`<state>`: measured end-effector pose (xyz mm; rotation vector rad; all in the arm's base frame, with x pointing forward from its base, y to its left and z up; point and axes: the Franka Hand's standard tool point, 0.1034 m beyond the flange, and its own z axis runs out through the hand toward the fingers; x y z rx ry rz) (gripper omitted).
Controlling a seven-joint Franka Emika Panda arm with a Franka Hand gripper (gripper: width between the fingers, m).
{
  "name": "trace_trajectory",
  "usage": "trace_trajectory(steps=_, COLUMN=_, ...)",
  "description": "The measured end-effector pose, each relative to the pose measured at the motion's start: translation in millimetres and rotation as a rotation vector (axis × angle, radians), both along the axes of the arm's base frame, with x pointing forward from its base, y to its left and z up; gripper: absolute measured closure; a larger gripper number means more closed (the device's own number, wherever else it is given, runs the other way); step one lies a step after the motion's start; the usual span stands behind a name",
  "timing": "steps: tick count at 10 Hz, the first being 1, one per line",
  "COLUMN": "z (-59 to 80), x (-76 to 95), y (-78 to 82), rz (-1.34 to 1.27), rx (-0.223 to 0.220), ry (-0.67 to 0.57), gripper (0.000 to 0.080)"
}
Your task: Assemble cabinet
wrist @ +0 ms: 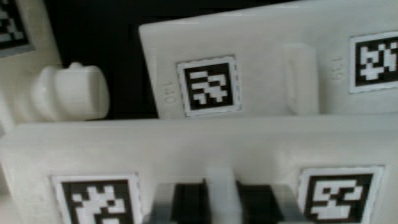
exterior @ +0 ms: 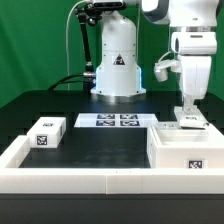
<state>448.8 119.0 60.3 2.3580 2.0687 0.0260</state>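
My gripper (exterior: 188, 112) reaches straight down over the white cabinet body (exterior: 190, 150) at the exterior view's right. In the wrist view the gripper (wrist: 226, 200) has its two dark fingers (wrist: 187, 202) pressed on either side of a thin white panel edge (wrist: 224, 180), with a tag marker on each side. Behind it lies another white tagged cabinet part (wrist: 267, 60) and a rounded white knob-like piece (wrist: 68, 92). A smaller white tagged block (exterior: 47, 132) sits apart at the exterior view's left.
The marker board (exterior: 118, 121) lies in the middle of the dark table before the robot base (exterior: 118, 65). A low white rim (exterior: 90, 180) edges the table's front and left side.
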Motion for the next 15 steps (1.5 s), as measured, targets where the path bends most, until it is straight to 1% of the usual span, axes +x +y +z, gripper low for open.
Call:
trace_trajectory(steps=1, z=-2.2, x=1.9, y=0.5, rz=-0.001, rx=0.001, ry=0.002, gripper=0.0729)
trace_trajectory(steps=3, z=-0.5, x=9.5, y=-0.5, rz=-0.007, rx=0.001, ry=-0.004, gripper=0.0729)
trace_trajectory(steps=8, z=-2.2, x=10.6, y=-1.8, rz=-0.005, rx=0.002, ry=-0.002, gripper=0.0729)
trace_trajectory(steps=11, z=-2.3, x=41.4, y=-5.5, rz=-0.032, rx=0.008, ry=-0.019, gripper=0.0729)
trace_trajectory(steps=15, z=-2.5, x=42.1, y=-5.7, rz=-0.032, rx=0.008, ry=-0.020, gripper=0.0729)
